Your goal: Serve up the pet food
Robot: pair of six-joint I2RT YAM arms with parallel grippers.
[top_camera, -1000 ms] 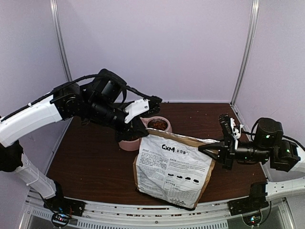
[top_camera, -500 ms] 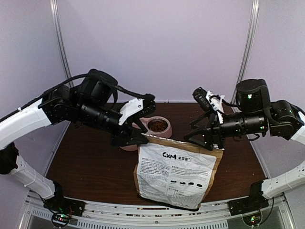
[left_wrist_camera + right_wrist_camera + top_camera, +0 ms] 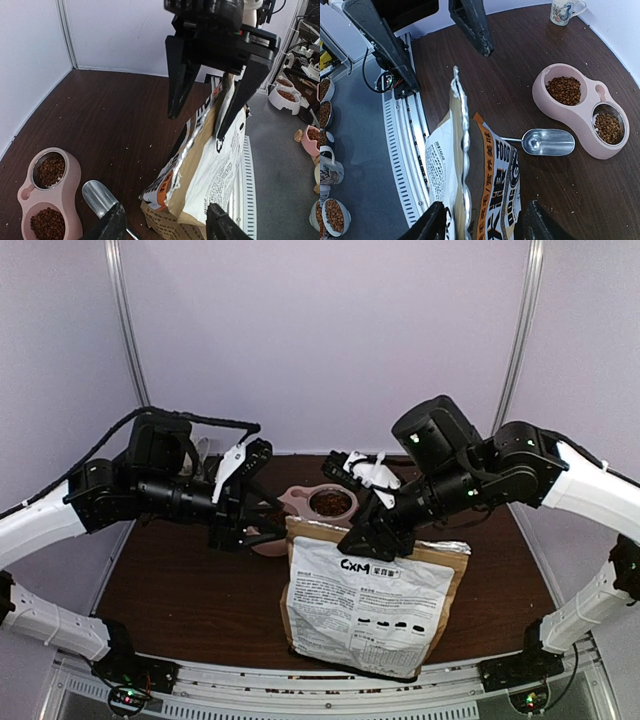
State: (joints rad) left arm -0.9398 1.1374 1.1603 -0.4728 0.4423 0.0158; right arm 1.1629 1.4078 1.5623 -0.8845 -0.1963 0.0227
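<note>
The pet food shows as reddish-brown kibble [image 3: 563,90] in both cups of the pink double bowl [image 3: 570,117], also seen from above as kibble [image 3: 331,502] and in the left wrist view as kibble [image 3: 50,171]. A tan paper bag [image 3: 365,610] stands upright at the table's front centre. My left gripper [image 3: 165,227] is open, its jaws wide on either side of the bag's [image 3: 220,165] left top corner. My right gripper [image 3: 482,227] is open too and straddles the bag's [image 3: 497,185] foil-lined top edge from the other end. A metal scoop [image 3: 547,142] lies empty between bag and bowl.
A printed mug [image 3: 563,11] stands at the table's far corner. Crumbs are scattered on the dark wood. White walls close in the back and sides. Beyond the front rail [image 3: 402,150], other bowls of kibble [image 3: 285,97] sit off the table.
Both grippers have opened and let go of the bag's top. The right arm swung in from the right to the bag's top edge. The left arm drew back left. The bag now stands straighter.
</note>
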